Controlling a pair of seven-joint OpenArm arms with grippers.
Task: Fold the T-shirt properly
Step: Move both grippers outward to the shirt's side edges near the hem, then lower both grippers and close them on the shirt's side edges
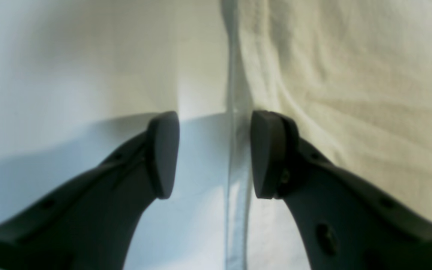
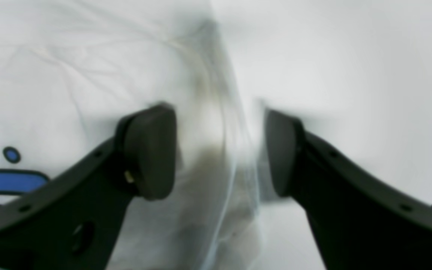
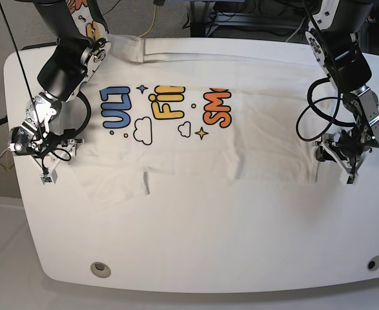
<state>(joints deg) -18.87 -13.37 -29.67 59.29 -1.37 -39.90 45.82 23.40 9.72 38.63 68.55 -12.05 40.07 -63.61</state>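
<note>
Near the front edge of the white surface (image 3: 195, 252), bare board is seen; beyond it the T-shirt (image 3: 202, 152) is laid across the middle, already doubled once so that only the first letters of its printed words show. At the shirt's side edges, toward the left and right edges of the surface, the right gripper (image 2: 219, 150) and the left gripper (image 1: 214, 153) are lowered, each with jaws parted astride a hem, nothing yet clenched. A side fold is judged to be in preparation. Next, both hems would need pinching firmly, lifting together, and carrying inward without dragging the lower layer.
</note>
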